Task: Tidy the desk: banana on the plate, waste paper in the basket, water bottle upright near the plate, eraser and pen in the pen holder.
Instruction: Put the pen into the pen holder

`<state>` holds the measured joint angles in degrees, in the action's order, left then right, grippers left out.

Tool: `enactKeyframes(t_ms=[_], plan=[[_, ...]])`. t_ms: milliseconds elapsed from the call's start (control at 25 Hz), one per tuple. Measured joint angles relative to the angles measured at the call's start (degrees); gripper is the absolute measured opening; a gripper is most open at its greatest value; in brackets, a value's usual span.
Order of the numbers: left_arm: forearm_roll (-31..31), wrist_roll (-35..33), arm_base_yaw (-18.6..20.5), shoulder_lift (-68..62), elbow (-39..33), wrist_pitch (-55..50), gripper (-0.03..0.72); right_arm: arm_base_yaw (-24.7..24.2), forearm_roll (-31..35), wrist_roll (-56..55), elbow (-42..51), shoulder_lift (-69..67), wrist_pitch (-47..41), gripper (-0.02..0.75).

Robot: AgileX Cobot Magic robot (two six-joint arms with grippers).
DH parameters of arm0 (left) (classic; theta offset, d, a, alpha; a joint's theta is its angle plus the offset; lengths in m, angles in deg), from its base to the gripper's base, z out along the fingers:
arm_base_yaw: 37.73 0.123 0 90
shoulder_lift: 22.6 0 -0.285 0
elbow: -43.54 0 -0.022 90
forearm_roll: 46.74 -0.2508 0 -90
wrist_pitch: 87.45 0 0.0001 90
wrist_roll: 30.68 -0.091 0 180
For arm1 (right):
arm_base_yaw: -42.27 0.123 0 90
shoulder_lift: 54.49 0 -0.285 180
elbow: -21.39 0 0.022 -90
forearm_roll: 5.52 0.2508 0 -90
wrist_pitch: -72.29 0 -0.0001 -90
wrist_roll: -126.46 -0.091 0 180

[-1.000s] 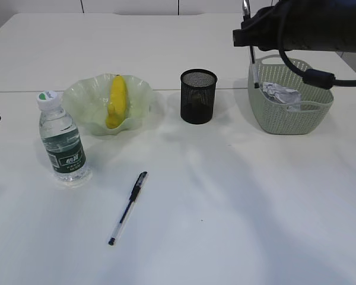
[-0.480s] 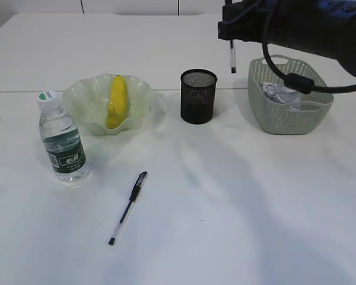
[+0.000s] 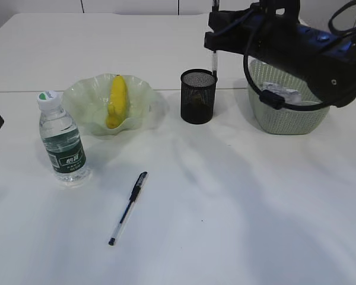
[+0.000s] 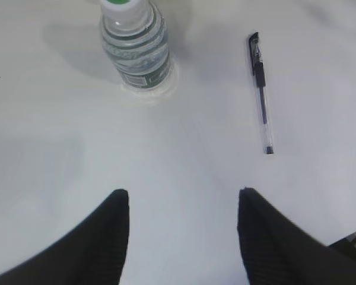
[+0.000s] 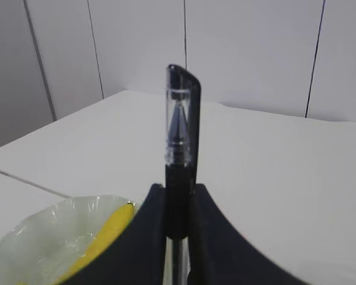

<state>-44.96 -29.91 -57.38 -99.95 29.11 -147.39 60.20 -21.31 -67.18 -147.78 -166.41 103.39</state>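
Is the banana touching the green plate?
Touching. The exterior view shows the banana lying inside the plate, resting on its bottom.

Slanted front view, two wrist close-ups

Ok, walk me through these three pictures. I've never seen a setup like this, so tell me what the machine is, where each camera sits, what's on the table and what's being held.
This is a two-armed robot tidying a white desk. The wide picture looks at the desk from the front. The other two come from cameras on each arm's wrist.

On the desk: a banana lying in a green plate, an upright water bottle, a black mesh pen holder, a basket with crumpled waste paper inside, and a loose pen.

The right claw is shut on a second pen, held upright just above the pen holder's right rim. The left claw is open, holding nothing, over the desk near the bottle and the loose pen.
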Motion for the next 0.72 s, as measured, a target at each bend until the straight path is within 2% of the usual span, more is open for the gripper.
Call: enactKeyframes(t_ms=[200, 720], plan=[[0.47, 0.00, 0.00, 0.00, 0.00, -0.96, 0.405, 0.00, 3.85, 4.49, -0.22, -3.82, 5.34, 0.050], [2.27, 0.10, 0.00, 0.00, 0.00, -1.87, 0.397, 0.00, 4.77, 6.09, -11.25, -14.22, 6.19, 0.050]])
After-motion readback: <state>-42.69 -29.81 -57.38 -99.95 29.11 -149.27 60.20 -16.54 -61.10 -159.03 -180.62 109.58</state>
